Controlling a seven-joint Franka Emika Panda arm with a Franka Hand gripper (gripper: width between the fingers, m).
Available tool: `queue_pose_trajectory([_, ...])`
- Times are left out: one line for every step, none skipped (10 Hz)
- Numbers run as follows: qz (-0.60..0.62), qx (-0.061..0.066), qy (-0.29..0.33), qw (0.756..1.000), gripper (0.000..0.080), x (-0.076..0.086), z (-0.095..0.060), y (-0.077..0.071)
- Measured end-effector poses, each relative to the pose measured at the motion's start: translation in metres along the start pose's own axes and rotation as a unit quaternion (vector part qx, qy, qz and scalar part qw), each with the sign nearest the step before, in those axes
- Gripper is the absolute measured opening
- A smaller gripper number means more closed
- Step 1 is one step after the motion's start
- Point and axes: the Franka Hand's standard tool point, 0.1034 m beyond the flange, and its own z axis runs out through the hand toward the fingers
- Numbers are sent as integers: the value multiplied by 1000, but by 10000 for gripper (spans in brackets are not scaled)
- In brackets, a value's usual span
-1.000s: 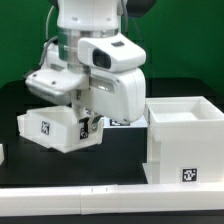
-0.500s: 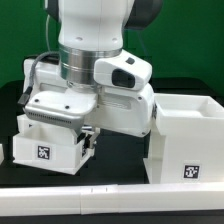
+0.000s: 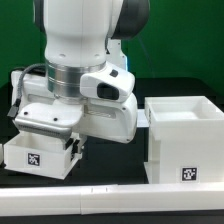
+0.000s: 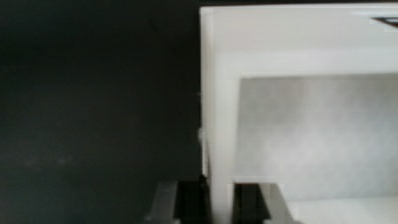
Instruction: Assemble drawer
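- The small tray [image 3: 50,160] sits at the exterior view's left, low on the black table [image 3: 115,165], with 1 black-and-white tag [image 3: 35,158] on the side facing the camera.
- The arm [image 3: 80,50] is bulky and hangs right over the tray, so it hides part of the tray's top in that view.
- The wrist view is the useful one. The gripper [image 4: 217,195] is clamped on 1 wall [image 4: 217,120] of the small tray, with 1 of its dark fingers [image 4: 183,205] on the outside and the other inside.
- In the wrist view the white wall runs straight between the 2 fingers. The tray's greyish floor [image 4: 311,130] is on one side of it and bare black table on the other.
- I can't tell from either view whether the tray is resting on the table or lifted a bit off it.
- The housing [image 3: 185,135], the big open-topped white box, stands upright at the exterior view's right, well apart from the small tray, with nothing touching it.
- The housing has its own tag [image 3: 189,173] low on its front face.
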Motion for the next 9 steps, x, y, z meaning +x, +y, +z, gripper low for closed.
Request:
queue_pose_trajectory([0,0,0,1000,36,0,0,0])
queue_pose_trajectory([0,0,0,1000,220,0,0,0])
queue_pose_trajectory([0,0,0,1000,220,0,0,0])
queue_pose_trajectory([0,0,0,1000,416,0,0,-1])
queue_pose_trajectory([-5,4,-2,1000,416,-4,-7,-8])
queue_pose_trajectory([-2,7,-9,1000,582,-11,-19,-16])
queue_pose_trajectory([6,7,-18,1000,629,-15,-30,-19])
queue_pose_trajectory([64,4,-26,998,629,-23,-47,-26])
queue_pose_trajectory([126,1,-49,991,646,-43,-72,-31])
